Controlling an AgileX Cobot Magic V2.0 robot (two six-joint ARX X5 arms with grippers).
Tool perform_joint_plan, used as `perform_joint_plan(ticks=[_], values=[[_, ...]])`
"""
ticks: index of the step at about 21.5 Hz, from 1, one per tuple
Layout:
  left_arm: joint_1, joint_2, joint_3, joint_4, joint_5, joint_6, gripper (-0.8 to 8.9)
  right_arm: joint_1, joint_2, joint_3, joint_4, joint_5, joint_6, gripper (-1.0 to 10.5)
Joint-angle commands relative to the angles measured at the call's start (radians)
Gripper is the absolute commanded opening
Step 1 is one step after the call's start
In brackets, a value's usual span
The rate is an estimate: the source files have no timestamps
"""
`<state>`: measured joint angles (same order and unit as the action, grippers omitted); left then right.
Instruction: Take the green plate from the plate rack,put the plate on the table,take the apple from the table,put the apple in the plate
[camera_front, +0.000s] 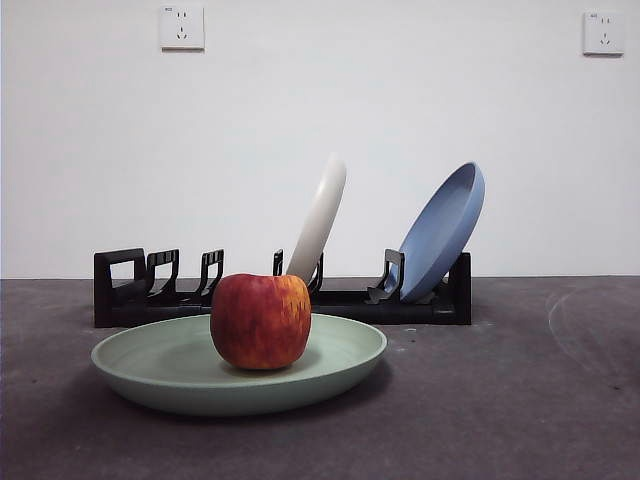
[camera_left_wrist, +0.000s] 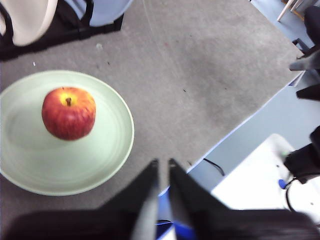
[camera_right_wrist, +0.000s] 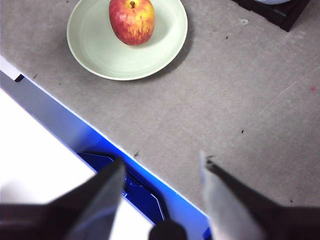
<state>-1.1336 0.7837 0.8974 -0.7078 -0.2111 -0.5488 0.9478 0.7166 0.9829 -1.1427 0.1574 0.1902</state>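
The green plate (camera_front: 330, 362) lies flat on the dark grey table (camera_front: 520, 400), in front of the black plate rack (camera_front: 150, 290). The red apple (camera_front: 260, 321) sits upright inside it, near its middle. Both wrist views look down on the plate (camera_left_wrist: 100, 160) (camera_right_wrist: 95, 47) with the apple (camera_left_wrist: 68, 113) (camera_right_wrist: 132, 21) in it. My left gripper (camera_left_wrist: 162, 167) is shut and empty, held back above the table's edge. My right gripper (camera_right_wrist: 162, 167) is open and empty, also over the table's edge, well away from the plate. Neither gripper appears in the front view.
A cream-white plate (camera_front: 320, 215) and a blue plate (camera_front: 445, 228) lean in the rack's slots behind the green plate. The rack's left slots hold nothing. Two wall sockets sit high on the white wall. A blue-edged table border (camera_right_wrist: 100, 140) runs below the grippers.
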Motion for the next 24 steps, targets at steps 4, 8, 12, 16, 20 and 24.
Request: perform_joint_plan(ticks=[4, 8, 12, 16, 20, 24], values=[[-0.024, 0.013, -0.002, 0.009, -0.053, 0.033, -0.08, 0.001, -0.002, -0.007, 0.006, 0.001, 0.002, -0.1], [-0.027, 0.011, -0.002, 0.005, -0.053, 0.064, -0.08, 0.001, -0.001, -0.007, 0.005, 0.021, 0.058, -0.1], [-0.024, 0.011, -0.002, -0.002, -0.052, 0.063, -0.03, 0.001, -0.001, -0.006, 0.007, 0.027, 0.071, 0.0], [-0.023, 0.011, -0.002, -0.002, -0.052, 0.063, -0.03, 0.001, -0.001, -0.006, 0.006, 0.027, 0.071, 0.0], [-0.023, 0.013, -0.002, -0.002, -0.052, 0.063, -0.03, 0.001, -0.001, -0.006, 0.006, 0.027, 0.071, 0.0], [-0.023, 0.004, -0.002, -0.003, -0.049, 0.062, -0.03, 0.001, -0.001, -0.006, 0.006, 0.027, 0.071, 0.0]])
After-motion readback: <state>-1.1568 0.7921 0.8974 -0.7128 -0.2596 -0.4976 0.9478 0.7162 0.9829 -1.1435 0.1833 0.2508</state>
